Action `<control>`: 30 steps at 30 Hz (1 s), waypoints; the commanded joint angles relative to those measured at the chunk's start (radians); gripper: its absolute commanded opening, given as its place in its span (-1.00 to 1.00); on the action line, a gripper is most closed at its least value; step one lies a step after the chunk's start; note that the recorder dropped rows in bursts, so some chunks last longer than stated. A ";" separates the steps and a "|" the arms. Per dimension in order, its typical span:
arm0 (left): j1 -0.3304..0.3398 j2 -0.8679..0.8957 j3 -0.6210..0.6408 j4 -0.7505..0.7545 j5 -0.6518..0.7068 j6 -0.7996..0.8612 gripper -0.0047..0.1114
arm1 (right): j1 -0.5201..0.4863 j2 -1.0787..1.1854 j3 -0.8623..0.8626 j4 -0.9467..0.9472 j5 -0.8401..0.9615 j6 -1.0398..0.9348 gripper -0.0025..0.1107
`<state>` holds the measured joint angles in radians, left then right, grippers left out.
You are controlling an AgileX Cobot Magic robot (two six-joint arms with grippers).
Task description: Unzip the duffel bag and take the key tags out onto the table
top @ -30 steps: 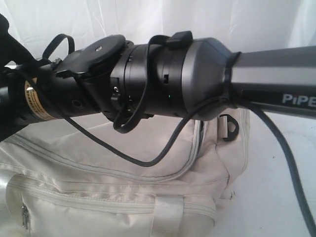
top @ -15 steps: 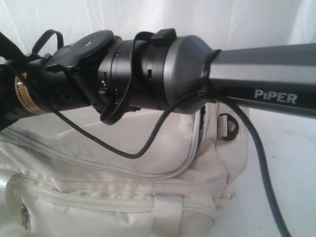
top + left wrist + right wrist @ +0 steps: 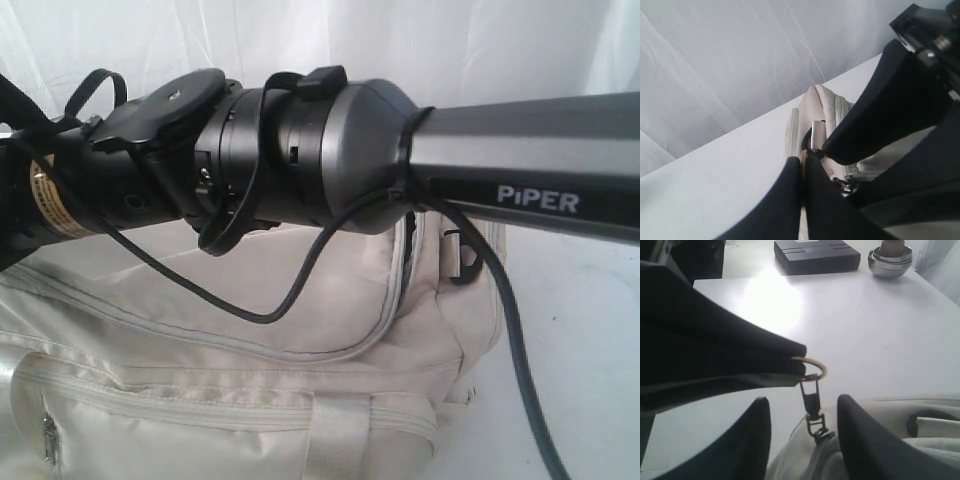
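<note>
The cream duffel bag (image 3: 300, 400) lies on the white table (image 3: 590, 340), its long zippers closed where they show. My left gripper (image 3: 804, 159) is shut on the tan loop (image 3: 816, 365) of a zipper pull (image 3: 811, 396) at the bag's end (image 3: 900, 415), and holds the pull up off the fabric. My right gripper (image 3: 804, 402) is open, one finger on each side of that pull, touching neither it nor the loop. The right arm (image 3: 340, 150) reaches across above the bag. The key tags are hidden.
A flat black box (image 3: 816, 255) and a stack of metal bowls (image 3: 890, 261) stand at the far side of the table (image 3: 880, 330). A black D-ring (image 3: 465, 262) sits on the bag's end panel. White cloth hangs behind.
In the exterior view the right arm has slid left above the bag, most of it in the first half second. The bag has not moved.
</note>
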<state>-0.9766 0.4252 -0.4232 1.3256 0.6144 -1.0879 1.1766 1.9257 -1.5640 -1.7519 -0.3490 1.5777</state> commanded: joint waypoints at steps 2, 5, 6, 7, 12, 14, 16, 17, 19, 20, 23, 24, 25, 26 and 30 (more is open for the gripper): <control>-0.013 -0.006 -0.020 0.025 -0.239 -0.084 -0.92 | 0.006 0.044 -0.003 0.008 0.130 -0.004 -0.24; -0.013 -0.006 -0.020 0.025 -0.230 -0.084 -0.92 | 0.006 0.044 -0.003 0.008 0.142 -0.004 -0.43; -0.013 -0.006 -0.020 0.025 -0.228 -0.084 -0.92 | 0.006 0.044 -0.003 0.008 0.142 -0.004 -0.53; -0.013 -0.006 -0.020 0.025 -0.225 -0.084 -0.92 | 0.006 0.044 -0.003 0.008 0.142 -0.004 -0.65; -0.013 -0.006 -0.020 0.025 -0.219 -0.084 -0.92 | 0.004 0.031 -0.003 0.008 0.153 -0.006 -0.96; -0.013 -0.006 -0.020 0.025 -0.212 -0.084 -0.92 | -0.001 0.019 -0.003 0.008 0.153 -0.006 -0.96; -0.013 -0.006 -0.020 0.025 -0.195 -0.084 -0.92 | -0.012 -0.001 -0.003 0.008 0.163 -0.006 -0.96; -0.013 -0.006 -0.020 0.025 -0.191 -0.084 -0.92 | -0.020 -0.011 0.001 0.008 0.163 -0.006 -0.96; -0.013 -0.006 -0.020 0.025 -0.177 -0.084 -0.92 | -0.038 -0.031 0.009 0.008 0.163 -0.004 -0.96; -0.013 -0.006 -0.020 0.025 -0.177 -0.084 -0.92 | -0.050 -0.041 0.015 0.008 0.161 0.002 -0.96; -0.013 -0.006 -0.020 0.025 -0.177 -0.084 -0.92 | -0.087 -0.068 0.032 0.008 0.128 0.057 -0.96; -0.013 -0.006 -0.020 0.025 -0.175 -0.084 -0.92 | -0.102 -0.072 0.037 0.008 0.102 0.072 -0.96; -0.013 -0.006 -0.020 0.025 -0.175 -0.084 -0.92 | -0.111 -0.074 0.041 0.008 0.078 0.080 -0.96; -0.013 -0.006 -0.020 0.025 -0.173 -0.084 -0.92 | -0.122 -0.074 0.044 0.008 0.045 0.080 -0.96; -0.013 -0.006 -0.020 0.025 -0.170 -0.084 -0.92 | -0.139 -0.074 0.053 0.008 -0.047 0.080 -0.96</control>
<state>-0.9843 0.4234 -0.4322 1.3207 0.4676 -1.1613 1.0492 1.8598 -1.5224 -1.7452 -0.3317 1.6470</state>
